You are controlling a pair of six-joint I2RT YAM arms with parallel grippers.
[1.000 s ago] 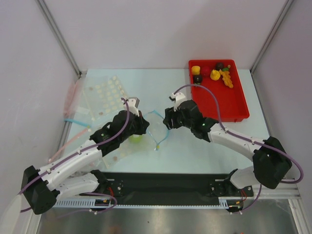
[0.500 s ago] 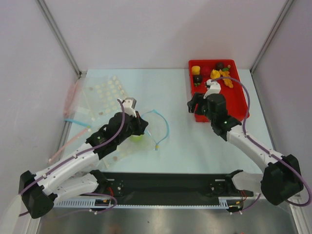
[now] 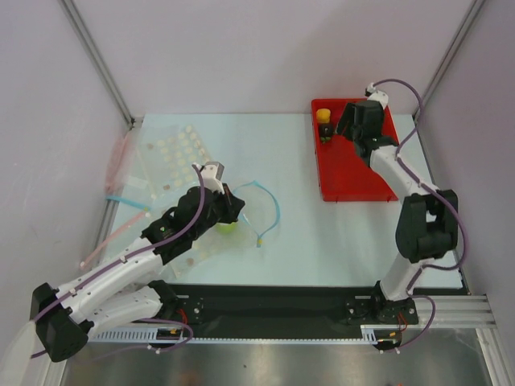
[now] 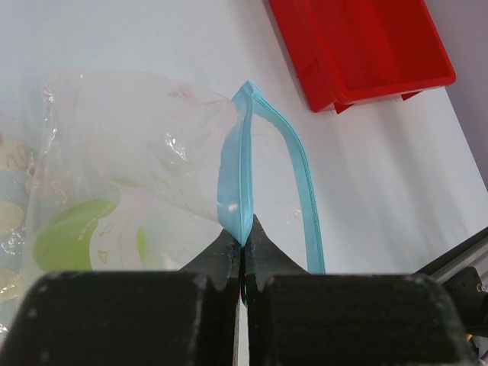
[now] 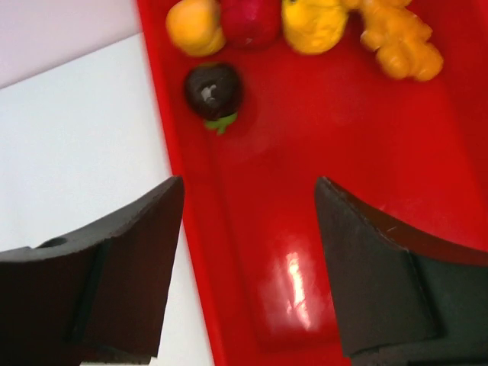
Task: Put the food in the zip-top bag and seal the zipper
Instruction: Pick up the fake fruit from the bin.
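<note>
The clear zip-top bag (image 3: 249, 211) lies at the table's middle with its mouth standing open. Its light-blue zipper (image 4: 238, 171) is pinched between my left gripper's (image 4: 244, 238) shut jaws. A green apple (image 4: 72, 242) sits inside the bag and also shows in the top view (image 3: 226, 227). My right gripper (image 5: 250, 191) is open and empty above the far end of the red tray (image 3: 362, 173). Ahead of it lie a dark purple ball (image 5: 214, 90), a yellow-orange piece (image 5: 195, 27), a red piece (image 5: 252, 21), a yellow piece (image 5: 313, 23) and an orange bunch (image 5: 398, 44).
Other clear bags lie at the far left, one with pale dots (image 3: 173, 153) and some with pink strips (image 3: 121, 157). Enclosure walls and metal posts stand on both sides. The black base rail (image 3: 273, 305) runs along the near edge.
My right gripper has left the bag's mouth and swung back and right to the far end of the red tray, jaws open. My left gripper still pinches the zipper, barely moved.
</note>
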